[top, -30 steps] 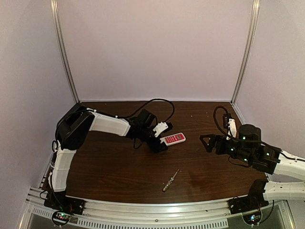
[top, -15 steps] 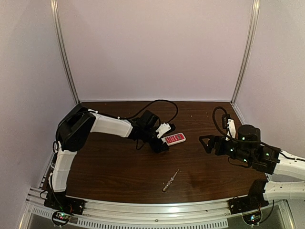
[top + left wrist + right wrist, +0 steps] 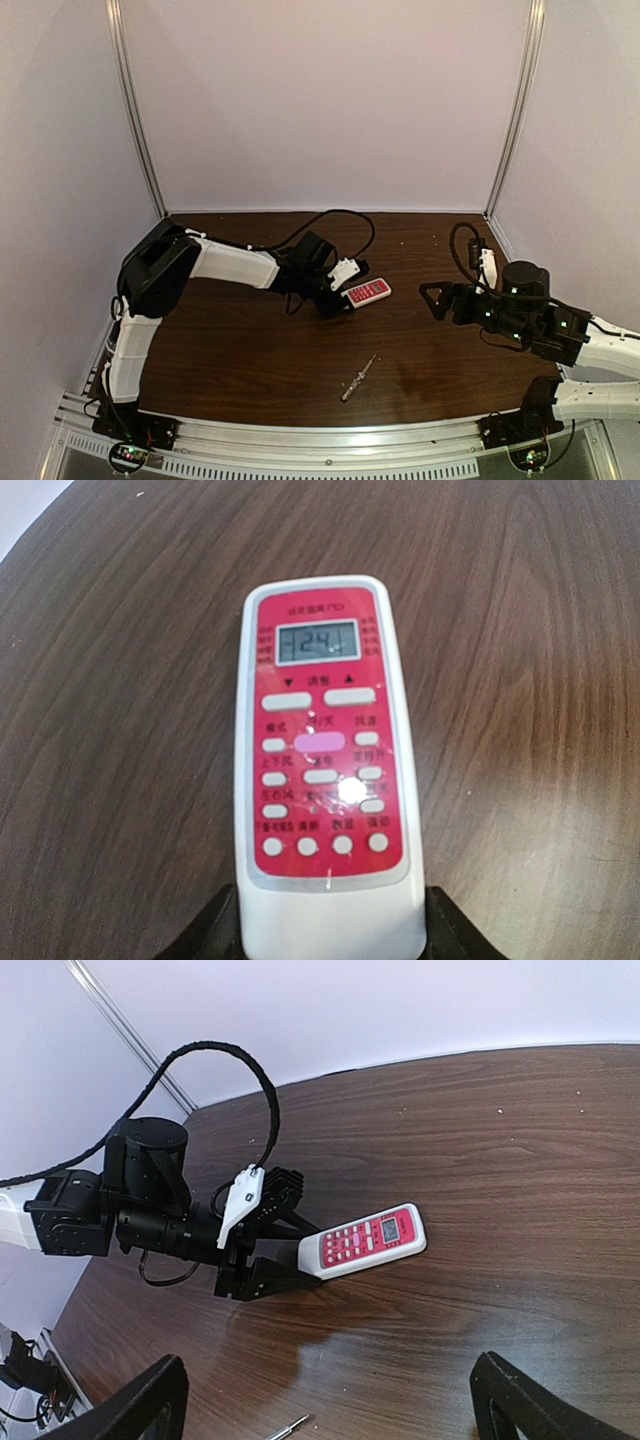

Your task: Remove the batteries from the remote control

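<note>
1. Left wrist view showed the left gripper (image 3: pixel 330 935) clamped on the near end of the remote control (image 3: pixel 320 770), buttons up, mid-table (image 3: pixel 250 350).
2. The right gripper (image 3: pixel 330 1395) hung wide open and empty, well apart.
3. A firm-held flip would likely expose the unseen batteries.

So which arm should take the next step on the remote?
Left, probably: the left gripper grips one end of the remote control, buttons up; the right gripper hangs open, well apart from it.

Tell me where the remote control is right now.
Top view: the remote control is buttons-up at the table centre, one end in the left tool, screwdriver below it in frame.
</note>
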